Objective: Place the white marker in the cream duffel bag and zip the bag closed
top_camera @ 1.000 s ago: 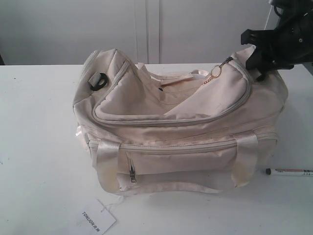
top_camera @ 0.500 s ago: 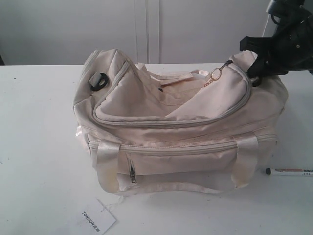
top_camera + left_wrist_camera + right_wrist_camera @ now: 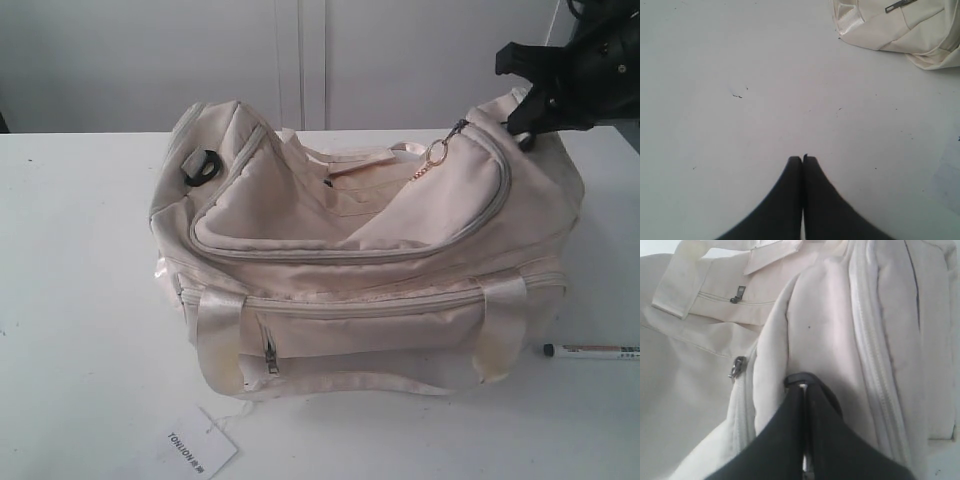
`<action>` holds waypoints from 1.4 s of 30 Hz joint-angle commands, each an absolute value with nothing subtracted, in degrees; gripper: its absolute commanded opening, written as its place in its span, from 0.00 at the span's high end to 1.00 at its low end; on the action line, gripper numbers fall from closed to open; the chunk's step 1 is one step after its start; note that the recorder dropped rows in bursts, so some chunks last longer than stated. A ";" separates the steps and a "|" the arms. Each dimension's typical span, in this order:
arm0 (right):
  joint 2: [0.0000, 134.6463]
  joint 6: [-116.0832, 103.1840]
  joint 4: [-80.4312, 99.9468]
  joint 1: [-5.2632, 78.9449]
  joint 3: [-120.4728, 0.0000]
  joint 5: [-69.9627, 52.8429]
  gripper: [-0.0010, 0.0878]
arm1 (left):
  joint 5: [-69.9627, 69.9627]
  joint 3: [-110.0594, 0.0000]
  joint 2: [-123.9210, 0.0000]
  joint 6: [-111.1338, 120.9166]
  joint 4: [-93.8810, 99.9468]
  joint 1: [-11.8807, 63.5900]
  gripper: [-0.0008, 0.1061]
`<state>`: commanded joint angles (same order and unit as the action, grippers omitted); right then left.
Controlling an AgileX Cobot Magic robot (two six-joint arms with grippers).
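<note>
right end effector (image 3: pixel 802 386): pinching the black ring at the cream duffel bag (image 3: pixel 350 300)'s right end.
left end effector (image 3: pixel 802 159): pressed together, holding nothing, over the bench (image 3: pixel 740 60).
white marker (image 3: pixel 592 351): on the bench beside the bag's right end, lying crosswise, cap toward the bag; i judge my right arm nearer.

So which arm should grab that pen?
Likely right: the white marker lies on its side of the cream duffel bag, though the right end effector must first release the black ring. The left end effector, shut, is by the bag's other end.
</note>
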<state>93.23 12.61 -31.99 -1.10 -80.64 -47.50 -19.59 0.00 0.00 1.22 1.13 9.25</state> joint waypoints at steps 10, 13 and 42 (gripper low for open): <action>90.14 12.48 -31.50 -1.10 -80.64 -46.08 0.99 | -19.59 0.00 0.00 1.22 1.13 9.25 0.99; 90.14 12.48 -31.39 -1.10 -80.64 -46.08 0.99 | -19.59 0.00 0.00 1.22 1.13 9.25 0.99; 90.14 12.48 -31.41 -1.10 -80.64 -46.19 0.99 | -19.59 0.00 0.00 1.22 1.13 9.25 0.99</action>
<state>90.14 12.48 -31.41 -1.10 -80.64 -46.19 -19.59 0.00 0.00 1.22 1.13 9.25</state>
